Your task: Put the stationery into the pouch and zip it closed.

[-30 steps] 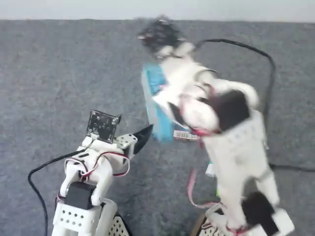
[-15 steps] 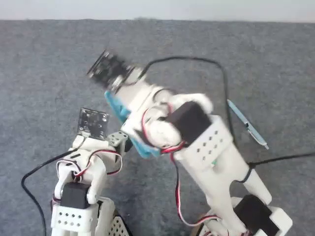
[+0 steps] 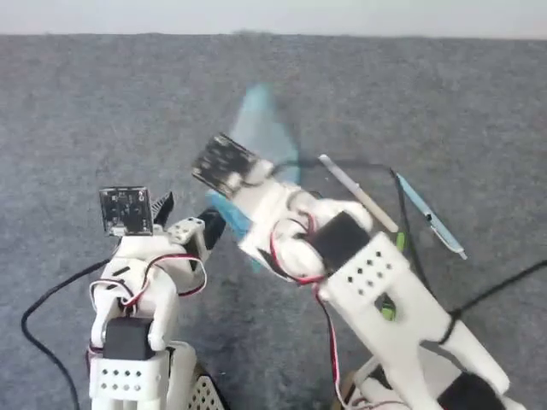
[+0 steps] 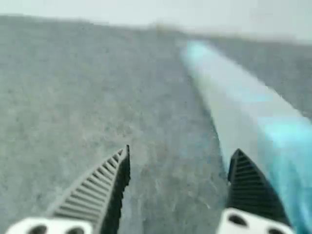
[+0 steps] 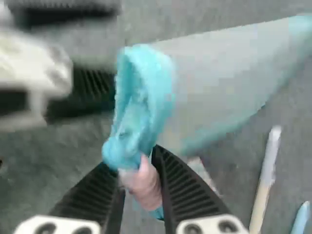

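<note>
A light blue pouch (image 3: 261, 128) hangs blurred above the grey mat, held up by one edge. My right gripper (image 5: 134, 161) is shut on that bunched edge (image 5: 141, 102), with a pink piece pinched between its fingers. In the left wrist view the pouch (image 4: 234, 97) streaks past the far side of my left gripper (image 4: 183, 152), which is open and holds nothing. In the high view the left gripper (image 3: 186, 215) sits just left of the right arm (image 3: 342, 248). A white pen (image 3: 359, 192) and a blue pen (image 3: 427, 218) lie on the mat to the right.
Grey mat (image 3: 85, 111) covers the table, bare on the left and far side. A black cable (image 3: 479, 295) runs off to the right, and another (image 3: 43, 299) loops by the left arm's base. The pens (image 5: 265, 180) lie close beside the right arm.
My right arm has come down with the pouch in its grip, and the pouch now flaps upward. Both pens have come into view on the right. The left arm has turned left.
</note>
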Robot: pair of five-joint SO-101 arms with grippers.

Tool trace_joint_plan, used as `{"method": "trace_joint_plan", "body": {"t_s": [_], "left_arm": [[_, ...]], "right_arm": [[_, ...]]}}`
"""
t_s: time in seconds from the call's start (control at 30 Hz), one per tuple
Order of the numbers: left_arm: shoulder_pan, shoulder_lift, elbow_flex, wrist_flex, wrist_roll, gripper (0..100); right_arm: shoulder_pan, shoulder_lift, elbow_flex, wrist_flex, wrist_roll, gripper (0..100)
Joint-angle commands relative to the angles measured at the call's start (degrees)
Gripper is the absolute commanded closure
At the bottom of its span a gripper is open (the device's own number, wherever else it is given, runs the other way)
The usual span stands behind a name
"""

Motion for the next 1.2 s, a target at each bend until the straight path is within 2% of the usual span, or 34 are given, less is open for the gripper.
{"method": "trace_joint_plan", "body": {"t_s": [0.0,0.1,0.23,0.5,0.67,0.8,0.97,1.17], "left_arm": [[-1.05,-0.79,-2.15,-2.55,1.14,70],[-1.32,-0.62,-2.07,-2.55,1.14,70],[-1.32,-0.79,-2.15,-2.55,-0.18,70],[-1.41,-0.79,-3.12,-2.29,-9.05,68],[-6.24,-0.79,-3.47,-2.55,-9.32,65],[-6.95,-0.79,-3.47,-2.37,-9.41,65],[-6.86,-0.79,-3.47,-0.35,-14.42,64],[-0.70,-0.88,-3.56,2.55,-16.53,64]], "right_arm": [[6.73,-4.53,9.85,-6.11,0.88,99.1],[10.59,-4.88,13.27,-8.84,0.88,99.1],[11.65,-4.88,13.89,-9.36,0.53,99.1],[4.09,-2.07,17.93,-14.99,0.53,99.1],[3.65,4.79,16.35,-15.78,0.97,99.1],[3.65,7.52,13.54,-15.34,0.97,99.1],[7.34,4.97,12.75,-13.58,0.70,99.1],[11.82,0.57,12.84,-13.05,-0.79,99.1]]}}
